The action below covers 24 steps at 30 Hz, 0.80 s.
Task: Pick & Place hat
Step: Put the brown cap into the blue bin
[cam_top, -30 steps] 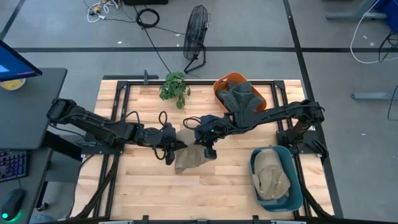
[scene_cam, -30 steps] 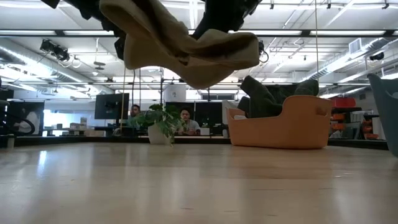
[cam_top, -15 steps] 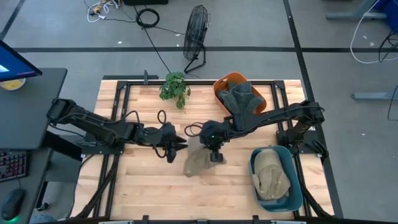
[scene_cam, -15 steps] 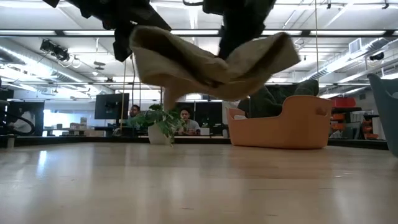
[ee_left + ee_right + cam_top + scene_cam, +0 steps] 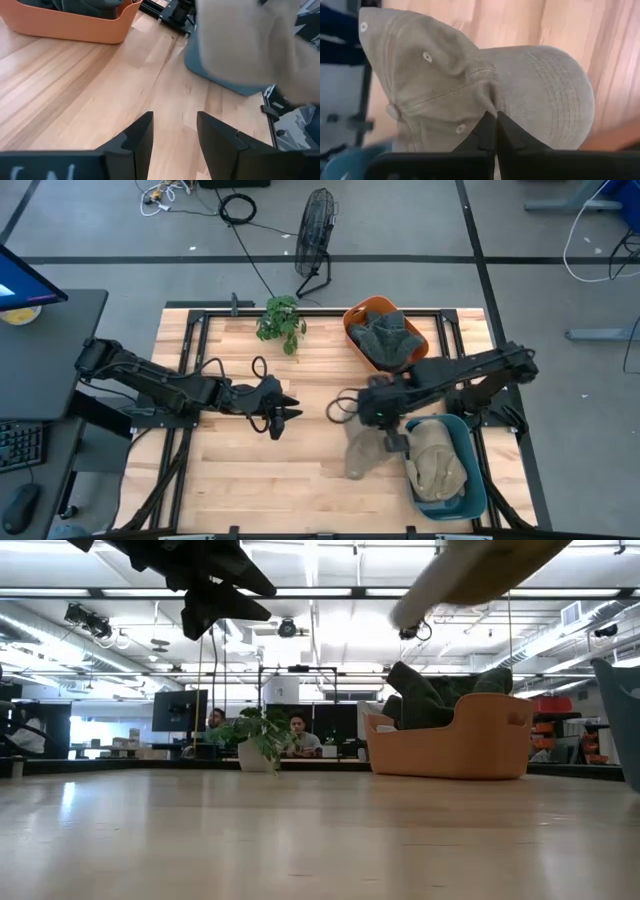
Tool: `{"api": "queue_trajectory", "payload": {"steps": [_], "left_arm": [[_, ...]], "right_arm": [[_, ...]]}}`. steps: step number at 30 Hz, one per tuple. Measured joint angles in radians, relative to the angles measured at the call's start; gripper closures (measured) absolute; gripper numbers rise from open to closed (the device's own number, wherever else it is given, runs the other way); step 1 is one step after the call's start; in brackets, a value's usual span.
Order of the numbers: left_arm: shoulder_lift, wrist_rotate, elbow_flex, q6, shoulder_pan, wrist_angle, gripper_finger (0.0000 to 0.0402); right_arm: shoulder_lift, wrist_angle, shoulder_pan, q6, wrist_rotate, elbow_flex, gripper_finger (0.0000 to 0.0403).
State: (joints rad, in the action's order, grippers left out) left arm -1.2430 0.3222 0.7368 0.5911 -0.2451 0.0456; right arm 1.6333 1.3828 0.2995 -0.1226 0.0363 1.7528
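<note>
A tan cap, the hat (image 5: 365,455), hangs above the table just left of the blue bin (image 5: 478,498), with my right gripper (image 5: 392,442) shut on it. In the right wrist view the hat (image 5: 530,85) shows its crown and brim, with my right gripper (image 5: 495,118) at the crown. In the low view the hat (image 5: 480,565) is high at the top. My left gripper (image 5: 293,409) stands open and empty over the table's middle left; its fingers (image 5: 142,135) have bare wood between them. My right gripper pinches a raised fold of the hat's crown cloth (image 5: 487,106) between its two fingertips. The hat is lifted clear of the table and spreads out beyond the fingers, crown and brim both free.
The blue bin holds another tan hat (image 5: 438,462). An orange basket (image 5: 352,318) with dark green hats (image 5: 385,335) stands at the far edge, just right of the middle. A potted plant (image 5: 280,320) stands at the far edge. Bare wood lies between the two arms.
My left gripper has opened and let go of the hat, staying where it was. My right gripper has carried the hat toward the table's right and near edge, up to the blue bin. The hat, once spread between both grippers, now hangs from the right one alone.
</note>
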Motion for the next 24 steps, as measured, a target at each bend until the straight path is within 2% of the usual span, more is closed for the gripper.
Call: {"api": "queue_trajectory", "payload": {"steps": [6,12,17,24], "left_arm": [[0.0,0.0,0.0,0.027,0.0,0.0,0.0248],[0.0,0.0,0.0,0.034,0.0,-0.005,0.0248],[-0.001,0.0,0.0,0.034,0.0,-0.007,0.0248],[-0.001,0.0,0.0,0.063,-0.001,-0.007,0.0248]], "right_arm": [[-0.087,0.189,0.093,-0.19,-0.002,0.03,0.0401],[-0.206,0.189,0.229,-0.47,-0.028,-0.029,0.0401],[-0.293,0.185,0.362,-0.675,-0.028,-0.139,0.0401],[-0.37,0.171,0.513,-0.924,-0.018,-0.365,0.0401]]}}
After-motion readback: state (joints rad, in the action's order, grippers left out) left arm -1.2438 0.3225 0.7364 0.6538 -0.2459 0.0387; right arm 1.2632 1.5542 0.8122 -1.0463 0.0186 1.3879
